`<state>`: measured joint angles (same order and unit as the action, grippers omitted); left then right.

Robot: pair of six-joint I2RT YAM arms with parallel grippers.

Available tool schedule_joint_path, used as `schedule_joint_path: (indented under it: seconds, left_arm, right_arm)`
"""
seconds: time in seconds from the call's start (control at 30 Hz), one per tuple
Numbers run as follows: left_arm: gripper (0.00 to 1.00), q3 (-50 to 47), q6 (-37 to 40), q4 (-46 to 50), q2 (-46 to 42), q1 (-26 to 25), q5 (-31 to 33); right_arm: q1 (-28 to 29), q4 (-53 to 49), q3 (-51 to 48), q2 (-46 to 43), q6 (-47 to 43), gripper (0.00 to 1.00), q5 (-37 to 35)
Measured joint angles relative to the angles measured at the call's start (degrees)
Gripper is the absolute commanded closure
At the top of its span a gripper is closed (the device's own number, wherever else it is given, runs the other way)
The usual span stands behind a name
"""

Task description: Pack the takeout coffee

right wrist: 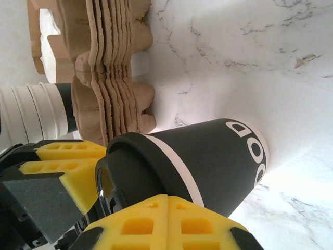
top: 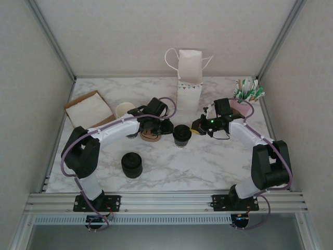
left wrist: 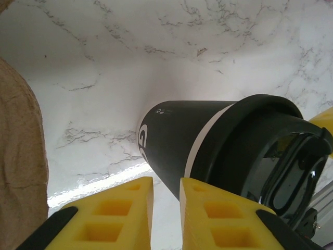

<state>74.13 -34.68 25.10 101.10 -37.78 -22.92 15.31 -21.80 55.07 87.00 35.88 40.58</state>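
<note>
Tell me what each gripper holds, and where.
Nothing. The left gripper, slightly open, and the shut right gripper flank the takeout coffee, empty.

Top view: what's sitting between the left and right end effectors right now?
The takeout coffee sits between the left end effector and the right end effector, close to both. The top view shows nothing else in that stretch.

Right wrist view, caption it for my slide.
Lidded takeout coffee on marble table, shut right tool beside it, cardboard carriers behind.
</note>
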Motion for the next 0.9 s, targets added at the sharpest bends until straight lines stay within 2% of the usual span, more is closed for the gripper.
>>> schedule_joint_path:
  seconds: [0.47,0.77,0.9]
  left_arm:
    - [0.8,0.02,0.02,0.2,1.07,0.0,0.35]
    - [0.8,0.83,0.04,0.52,1.07,-0.37,1.11]
    - [0.8,1.55,0.09,0.59,1.07,-0.37,1.29]
  right_arm:
    - [0.31,0.9,-0.72,-1.07,0.52,1.0,-1.27]
    - [1.14,-3.89,-0.46,-3.93,0.57,1.0,-3.85]
    - [1.25,-5.79,0.96,-5.27,0.5,0.97,-4.59]
